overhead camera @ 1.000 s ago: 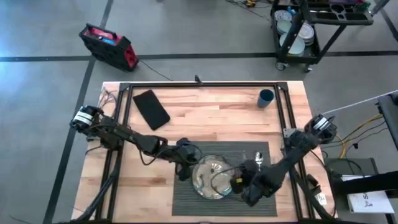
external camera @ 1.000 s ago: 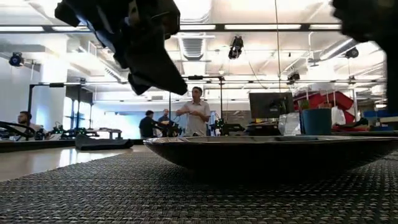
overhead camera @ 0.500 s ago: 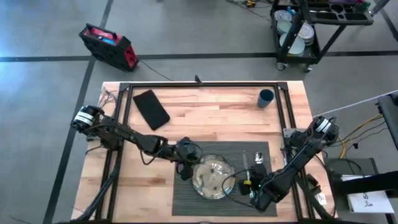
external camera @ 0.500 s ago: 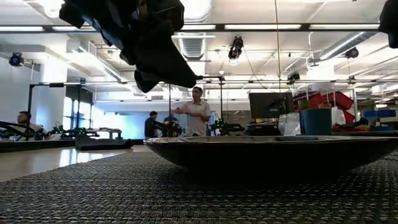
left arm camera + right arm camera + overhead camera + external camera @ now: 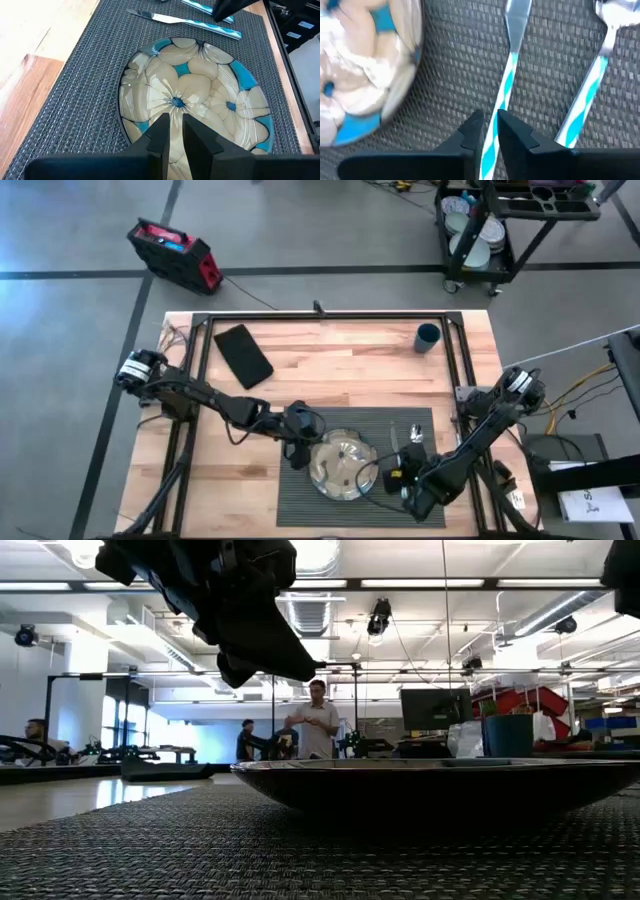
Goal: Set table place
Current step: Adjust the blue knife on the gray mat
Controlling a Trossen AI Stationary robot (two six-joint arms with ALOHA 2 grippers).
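My right gripper [image 5: 490, 131] straddles the knife [image 5: 507, 85], fingers slightly apart, at the plate's [image 5: 340, 463] three o'clock; closing crooked could skew it against the spoon [image 5: 594, 80]. Left gripper [image 5: 174, 134] nearly closed, empty.

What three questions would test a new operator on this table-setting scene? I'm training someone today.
1. True or false: the plate lies on the placemat.
2. What stands near the far right corner of the table? A) a black napkin B) a blue cup C) a spoon
3. Fill in: the right claw hangs over the striped handle of the ____.

Key: 1 true; 2 B; 3 knife.
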